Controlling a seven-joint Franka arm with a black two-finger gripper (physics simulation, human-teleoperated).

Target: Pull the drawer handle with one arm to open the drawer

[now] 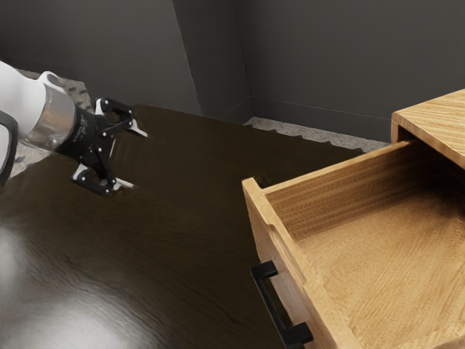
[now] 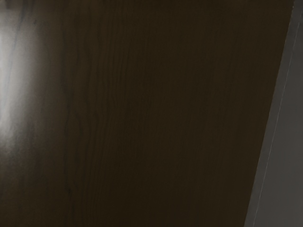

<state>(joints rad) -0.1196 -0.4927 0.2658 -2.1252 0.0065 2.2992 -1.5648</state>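
A light wooden drawer [image 1: 363, 240] stands pulled far out of its cabinet [image 1: 436, 120] at the exterior view's right, and its inside is bare. A black bar handle [image 1: 280, 305] is fixed to the drawer's front panel, low in the picture. My gripper [image 1: 132, 158] hangs at the exterior view's left above the dark table [image 1: 167, 240], far from the handle. Its fingers [image 1: 125, 184] are spread wide, open, with nothing between them. The wrist view looks down on the dark tabletop [image 2: 142, 118] under my hand.
The dark wooden table stretches between my hand and the drawer, with a bright glare at its near left. Grey walls [image 1: 327, 51] rise behind. A grey strip [image 2: 284, 156] runs past the table's edge in the wrist view.
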